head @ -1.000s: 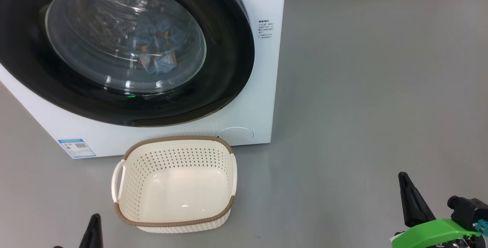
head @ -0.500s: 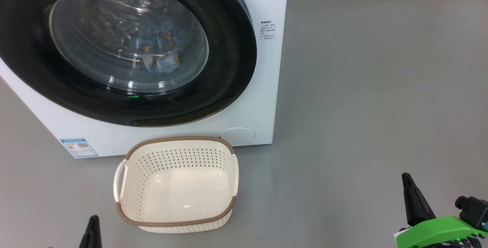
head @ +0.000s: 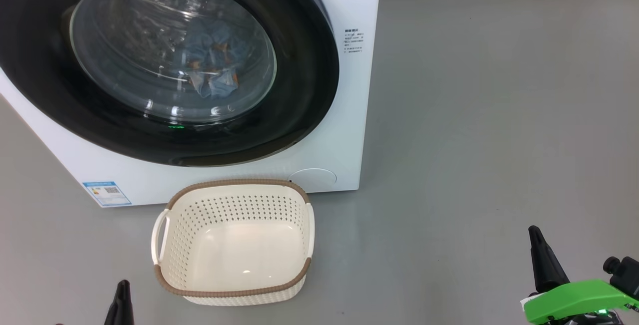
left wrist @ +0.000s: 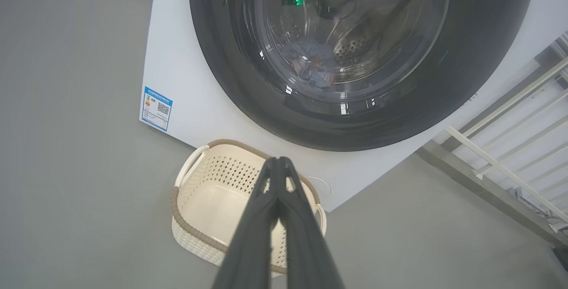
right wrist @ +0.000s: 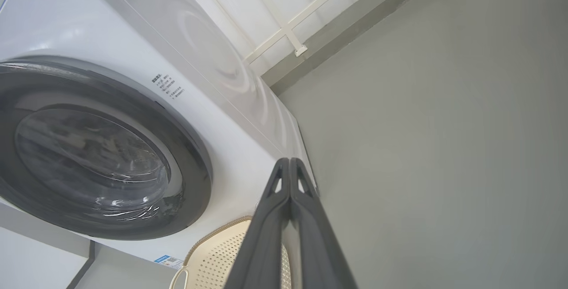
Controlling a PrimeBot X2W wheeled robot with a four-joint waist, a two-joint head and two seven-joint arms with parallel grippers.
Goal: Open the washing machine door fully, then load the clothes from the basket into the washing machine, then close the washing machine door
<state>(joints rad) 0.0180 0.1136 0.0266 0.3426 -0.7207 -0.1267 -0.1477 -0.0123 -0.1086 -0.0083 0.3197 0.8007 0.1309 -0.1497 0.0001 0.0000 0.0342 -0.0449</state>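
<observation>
The washing machine (head: pixel 344 130) stands white on the grey floor, and its door (head: pixel 309 90) with the black rim lies flush against the front. Behind the glass, light-blue clothes (head: pixel 212 68) rest in the drum; they also show as clothes (left wrist: pixel 310 65) in the left wrist view. The cream basket (head: pixel 234 242) sits in front of the machine with nothing in it. My left gripper (head: pixel 121 290) is shut at the lower left, short of the basket (left wrist: pixel 199 191). My right gripper (head: pixel 536 235) is shut at the lower right, far from the basket. Both hold nothing.
A blue label sticker (head: pixel 106 193) marks the machine's lower left corner. Grey floor (head: pixel 489 115) stretches to the right of the machine. A white railing (left wrist: pixel 510 147) runs along the wall behind it.
The whole head view has drifted slightly right and down, so the camera moved. Both grippers stay shut and low.
</observation>
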